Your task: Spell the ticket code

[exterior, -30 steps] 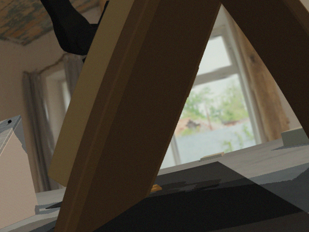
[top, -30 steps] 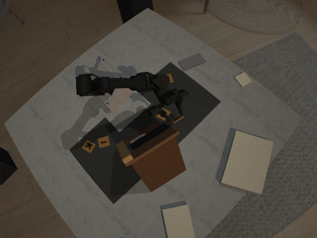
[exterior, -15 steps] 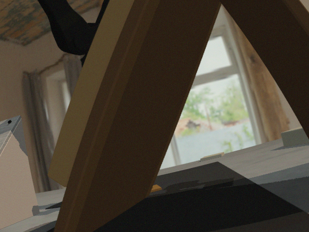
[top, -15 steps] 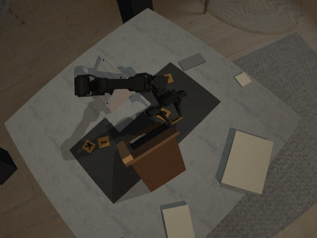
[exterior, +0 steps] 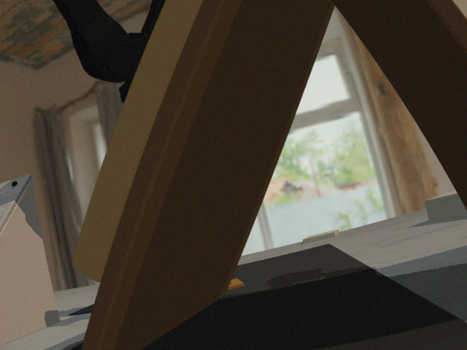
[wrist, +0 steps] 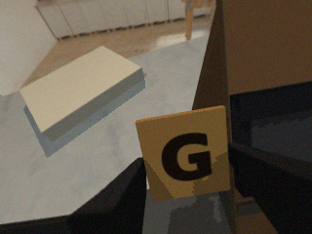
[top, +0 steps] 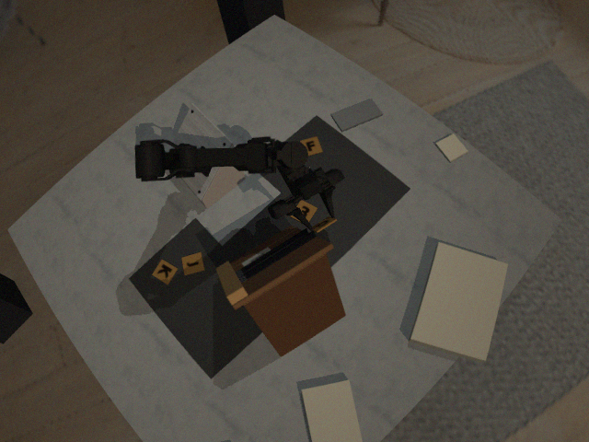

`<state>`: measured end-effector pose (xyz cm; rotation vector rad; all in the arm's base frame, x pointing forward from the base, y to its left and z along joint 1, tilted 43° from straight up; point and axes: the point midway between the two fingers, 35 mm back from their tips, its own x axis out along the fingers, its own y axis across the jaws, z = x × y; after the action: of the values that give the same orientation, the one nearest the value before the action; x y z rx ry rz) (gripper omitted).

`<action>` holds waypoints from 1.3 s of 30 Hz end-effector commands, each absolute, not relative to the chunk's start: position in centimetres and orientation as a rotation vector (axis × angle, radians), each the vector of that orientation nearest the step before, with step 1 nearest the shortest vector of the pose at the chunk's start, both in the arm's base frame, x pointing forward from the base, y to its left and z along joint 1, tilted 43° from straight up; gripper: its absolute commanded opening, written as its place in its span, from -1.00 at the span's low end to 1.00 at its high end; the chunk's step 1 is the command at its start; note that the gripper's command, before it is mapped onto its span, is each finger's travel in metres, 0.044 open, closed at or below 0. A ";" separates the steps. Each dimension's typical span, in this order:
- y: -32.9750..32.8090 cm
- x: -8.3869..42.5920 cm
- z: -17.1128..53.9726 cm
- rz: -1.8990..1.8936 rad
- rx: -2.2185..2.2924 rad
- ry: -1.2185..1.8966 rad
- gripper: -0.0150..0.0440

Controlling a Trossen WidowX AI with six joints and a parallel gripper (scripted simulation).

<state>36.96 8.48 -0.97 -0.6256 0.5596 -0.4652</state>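
My gripper (top: 323, 223) (wrist: 185, 156) is shut on the G tile (wrist: 156, 141), its letter upright in the wrist view. The tile is at the end of the sloping brown board (top: 297, 304) (exterior: 211, 169) (wrist: 268, 44), opposite the pale end block (top: 231, 286) (exterior: 139, 143). Its edge meets the board's edge in the wrist view; whether it has entered the dark rail (top: 275, 255) (wrist: 280, 117) I cannot tell. Loose tiles lie flat: F (top: 312, 145), 3 (top: 309, 209), J (top: 192, 263) and K (top: 164, 272). No code is readable on a ticket.
Dark mats (top: 375, 185) (top: 209, 347) lie under the tiles and board. A white and pink tent-shaped stand (top: 221, 182) (exterior: 22, 278) is below the arm. Cream boxes (top: 461, 299) (top: 330, 409) (wrist: 80, 88), a small cream block (top: 451, 147) and a grey slab (top: 356, 114) stand on the counter (top: 266, 62).
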 end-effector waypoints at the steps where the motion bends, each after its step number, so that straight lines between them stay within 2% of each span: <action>1: 8.3 36.8 -0.8 -0.461 -0.630 0.562 -0.49; 39: 6.9 36.4 0.4 -0.461 -0.631 0.562 -0.49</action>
<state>36.51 7.06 0.30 -0.6273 0.5605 -0.4654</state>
